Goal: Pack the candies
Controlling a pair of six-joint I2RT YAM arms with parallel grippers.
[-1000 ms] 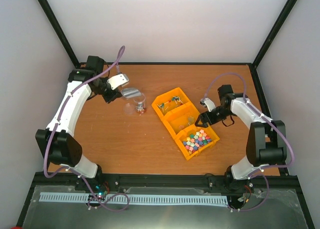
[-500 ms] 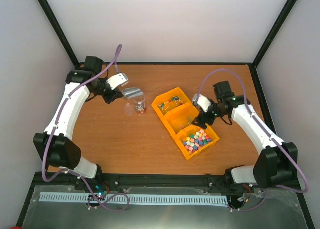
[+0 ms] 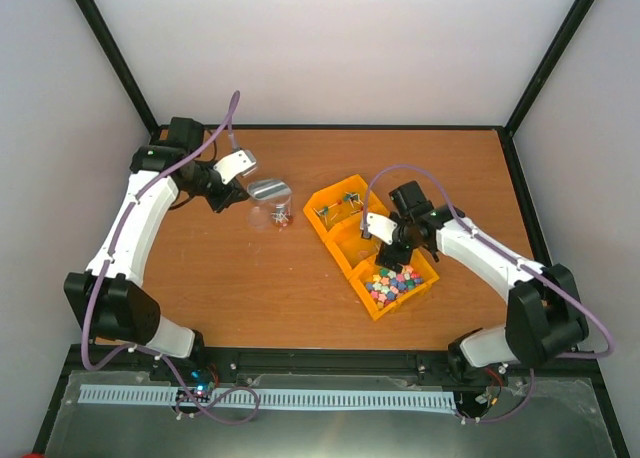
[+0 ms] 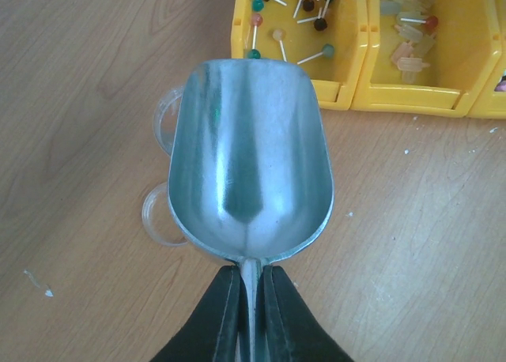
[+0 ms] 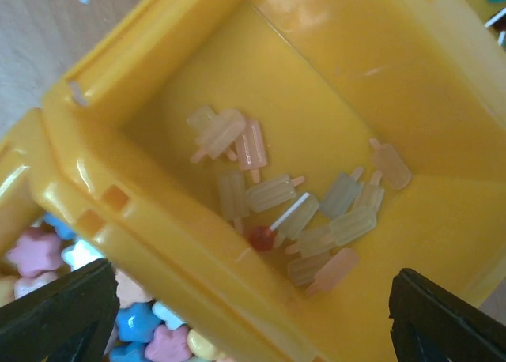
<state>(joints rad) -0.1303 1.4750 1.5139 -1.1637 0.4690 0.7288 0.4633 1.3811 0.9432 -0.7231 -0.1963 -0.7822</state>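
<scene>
Counter (image 3: 250, 278) of brown wood fills most of my top view. A row of three joined yellow bins (image 3: 338, 246) sits on it right of centre, running diagonally.

My left hand (image 4: 251, 279) is clamped tight on the thin handle of a metal scoop (image 4: 249, 164). It holds the scoop bowl-up and empty above the counter, left of the bins. Two clear cups (image 4: 160, 121) show their rims from under the scoop's left edge.

My right hand (image 5: 253, 321) hangs over the wall between the middle and nearest bins. Its fingers are spread wide with nothing gripped between them.

The candies (image 3: 393, 281) are pastel star-shaped pieces in pink, blue, yellow and white. They lie heaped in the nearest bin, just beside that hand.

The middle bin holds pale popsicle-shaped pieces (image 5: 277, 192) and one red-headed pin (image 5: 262, 237). The farthest bin holds more ball-headed pins (image 4: 292, 6).
</scene>
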